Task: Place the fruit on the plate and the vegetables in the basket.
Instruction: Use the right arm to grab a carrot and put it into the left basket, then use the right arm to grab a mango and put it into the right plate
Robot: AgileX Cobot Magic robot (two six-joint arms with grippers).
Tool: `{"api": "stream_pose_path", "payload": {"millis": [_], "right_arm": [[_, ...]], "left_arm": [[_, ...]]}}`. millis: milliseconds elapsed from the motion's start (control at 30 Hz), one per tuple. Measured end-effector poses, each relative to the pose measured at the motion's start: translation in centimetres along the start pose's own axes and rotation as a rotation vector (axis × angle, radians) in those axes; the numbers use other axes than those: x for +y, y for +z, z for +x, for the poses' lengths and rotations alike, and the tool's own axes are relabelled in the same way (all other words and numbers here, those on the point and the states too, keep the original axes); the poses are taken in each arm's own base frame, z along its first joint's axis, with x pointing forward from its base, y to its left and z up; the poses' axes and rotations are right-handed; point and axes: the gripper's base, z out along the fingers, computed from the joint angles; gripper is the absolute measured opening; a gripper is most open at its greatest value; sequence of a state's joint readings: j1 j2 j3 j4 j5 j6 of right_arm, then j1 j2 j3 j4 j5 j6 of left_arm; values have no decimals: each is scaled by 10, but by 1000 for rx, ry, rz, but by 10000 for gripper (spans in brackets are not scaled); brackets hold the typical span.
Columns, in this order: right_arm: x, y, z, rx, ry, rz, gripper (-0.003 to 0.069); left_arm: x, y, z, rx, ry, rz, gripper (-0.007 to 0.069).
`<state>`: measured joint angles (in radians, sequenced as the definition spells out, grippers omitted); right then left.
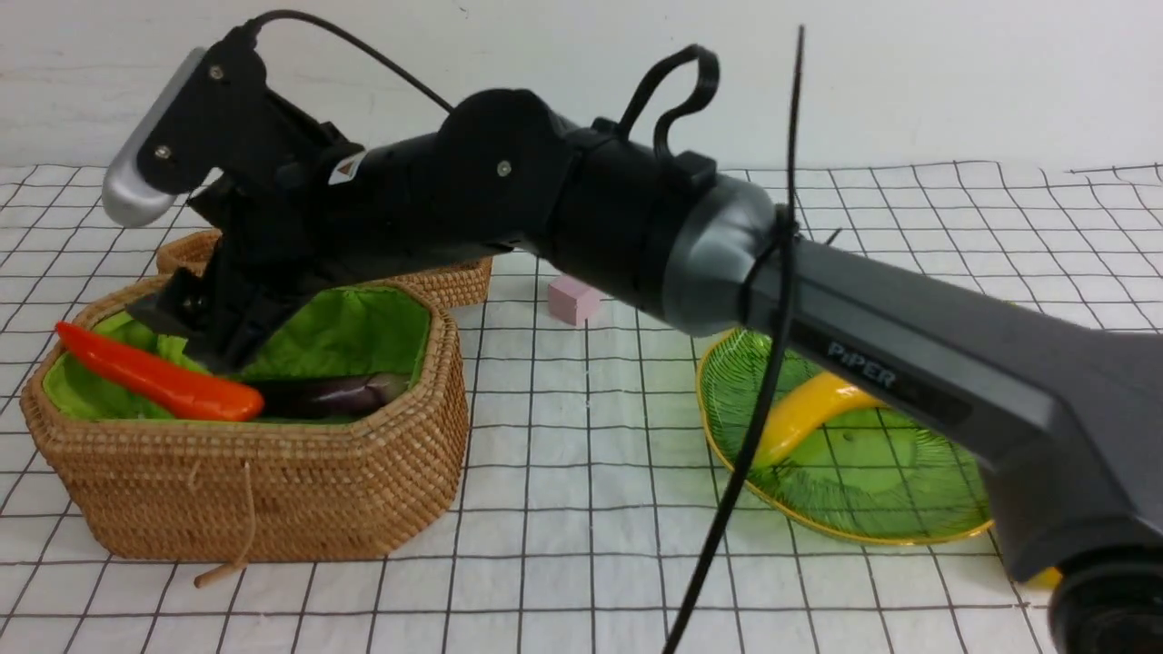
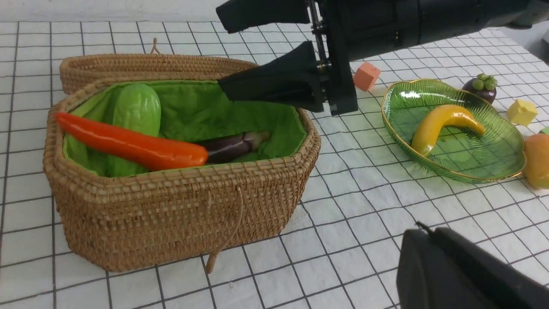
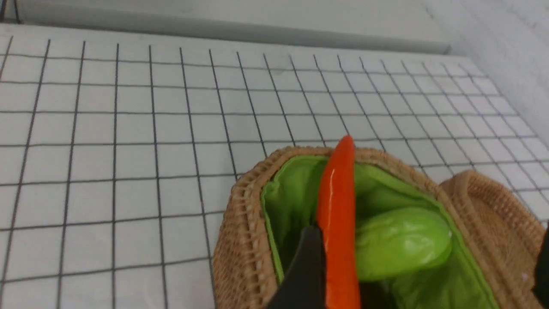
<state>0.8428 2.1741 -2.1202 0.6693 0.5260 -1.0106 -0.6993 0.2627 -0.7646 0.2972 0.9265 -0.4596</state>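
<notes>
Basket [image 2: 180, 206]: carrot [image 2: 133, 143], eggplant [image 2: 233, 146], gourd [image 2: 137, 111] inside.
Plate [image 2: 454, 128]: banana [image 2: 444, 124] on it.
Mango [image 2: 538, 161], mangosteen [image 2: 481, 87]: beside plate.
Right fingers [image 2: 270, 81]: wide apart, empty, over basket.
Left fingers: closed; hold nothing.

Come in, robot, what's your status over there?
Right gripper open above basket; left shut. Carrot, gourd, eggplant inside basket. Mango, mangosteen off plate.

Front camera between 2 arms facing forward, 2 wrist cameras sharing the basket [image 2: 180, 206], right closer
</notes>
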Motion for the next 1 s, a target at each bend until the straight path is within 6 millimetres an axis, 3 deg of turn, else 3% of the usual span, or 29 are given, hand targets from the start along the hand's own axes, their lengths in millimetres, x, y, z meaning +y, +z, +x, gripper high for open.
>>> {"api": "stream_pose_path", "payload": {"millis": [100,167,200,233,300,433,467,500,567,667,767,800,833,867,900,933,1000], "right_arm": [[3,-36,-17,132,61,-32,633],[3,-75,-30,280,148,4,551],[4,-79,-32,288,168,1,542],[0,-121,-41,420,217,84,458],[-9,-163,-49,509,286,230,335],[-29,-222,-56,497,427,467,98],[-29,-227,-57,492,435,476,87],[-34,-244,-55,480,496,523,23],[-35,-261,-49,476,554,561,-5],[-32,-309,-16,511,736,675,-6],[-29,-347,46,626,954,837,13],[-28,-353,65,669,1014,874,28],[-26,-357,98,743,1094,911,55],[-26,-358,103,756,1109,916,61],[-30,-361,136,777,1209,948,118],[-30,-359,157,798,1266,949,154],[-34,-360,177,776,1342,959,215]], "left_arm": [[-6,0,-2,-20,25,65,-13],[-13,-1,-3,-35,60,143,-13],[-14,-1,-3,-37,64,152,-13],[-20,-2,-4,-52,98,223,-13],[-28,-4,-4,-70,136,311,-13],[-40,-8,-4,-84,181,448,-13],[-41,-9,-4,-84,175,460,-13],[-44,-10,-4,-85,179,493,-13],[-46,-11,-4,-85,177,520,-13],[-48,-12,-2,-69,184,542,-13],[-48,-11,-1,-51,195,544,-13],[-48,-11,0,-46,197,544,-13],[-48,-11,1,-38,200,545,-13],[-48,-11,1,-37,200,545,-13],[-48,-11,1,-29,202,546,-13],[-48,-11,2,-22,204,547,-13],[-48,-11,3,-13,207,548,-13]]}}
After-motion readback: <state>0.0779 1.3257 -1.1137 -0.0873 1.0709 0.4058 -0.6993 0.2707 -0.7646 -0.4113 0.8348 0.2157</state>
